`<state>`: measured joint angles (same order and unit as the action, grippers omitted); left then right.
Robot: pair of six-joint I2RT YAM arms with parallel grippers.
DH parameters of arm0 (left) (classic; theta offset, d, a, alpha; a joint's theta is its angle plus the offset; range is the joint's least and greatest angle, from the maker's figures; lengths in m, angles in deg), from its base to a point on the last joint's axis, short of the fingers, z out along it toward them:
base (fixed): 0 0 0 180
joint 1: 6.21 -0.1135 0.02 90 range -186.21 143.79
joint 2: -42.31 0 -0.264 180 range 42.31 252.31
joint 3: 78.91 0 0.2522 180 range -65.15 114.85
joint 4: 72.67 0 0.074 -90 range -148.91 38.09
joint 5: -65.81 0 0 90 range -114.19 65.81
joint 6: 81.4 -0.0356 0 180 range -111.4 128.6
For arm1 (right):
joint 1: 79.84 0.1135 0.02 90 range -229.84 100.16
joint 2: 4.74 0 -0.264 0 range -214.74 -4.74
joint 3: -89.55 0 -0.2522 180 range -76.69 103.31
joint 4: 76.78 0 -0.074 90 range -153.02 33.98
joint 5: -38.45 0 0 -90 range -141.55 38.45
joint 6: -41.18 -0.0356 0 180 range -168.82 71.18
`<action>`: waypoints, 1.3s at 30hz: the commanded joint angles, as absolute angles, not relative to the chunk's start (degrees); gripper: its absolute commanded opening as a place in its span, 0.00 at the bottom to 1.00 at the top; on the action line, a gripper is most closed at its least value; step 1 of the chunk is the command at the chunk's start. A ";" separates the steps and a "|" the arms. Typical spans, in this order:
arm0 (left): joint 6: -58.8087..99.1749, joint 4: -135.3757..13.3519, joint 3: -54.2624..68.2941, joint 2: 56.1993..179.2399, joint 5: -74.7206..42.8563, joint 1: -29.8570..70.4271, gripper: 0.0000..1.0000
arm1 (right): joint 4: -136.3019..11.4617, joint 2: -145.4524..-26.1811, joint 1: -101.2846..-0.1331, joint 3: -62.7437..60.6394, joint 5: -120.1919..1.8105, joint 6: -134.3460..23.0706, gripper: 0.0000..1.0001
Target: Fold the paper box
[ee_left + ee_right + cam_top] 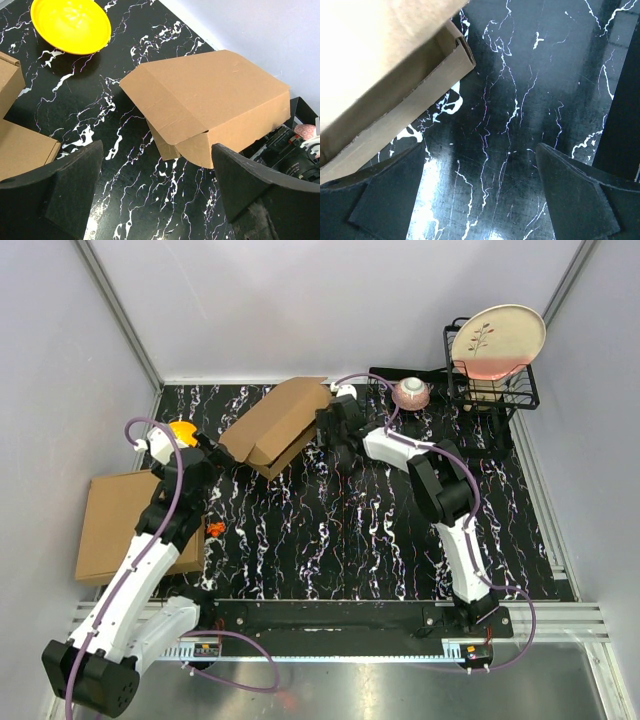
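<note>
A brown paper box (275,423) lies on the black marbled table, its lid half raised and its front open. It also shows in the left wrist view (210,105) and in the right wrist view (380,70). My left gripper (208,452) is open and empty, just left of the box; its fingers (70,185) frame bare table below the box. My right gripper (328,428) is open and empty at the box's right end, its fingers (385,185) over bare table beside the box's corner.
A yellow bowl (182,430) sits behind the left gripper. More flat cardboard (125,525) lies at the left table edge. A small orange object (214,529) lies by the left arm. A pink bowl (411,392) and a wire rack with a plate (495,345) stand back right.
</note>
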<state>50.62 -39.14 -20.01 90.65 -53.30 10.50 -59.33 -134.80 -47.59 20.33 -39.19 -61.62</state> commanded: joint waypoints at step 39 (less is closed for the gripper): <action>45.78 -44.58 -26.13 81.78 -48.10 10.66 0.96 | -111.96 -127.06 -53.73 -0.23 -75.98 -118.42 1.00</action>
<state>47.00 -43.90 -28.18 82.85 -46.65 10.60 -103.96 -122.38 -53.97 -4.50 -72.57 -112.63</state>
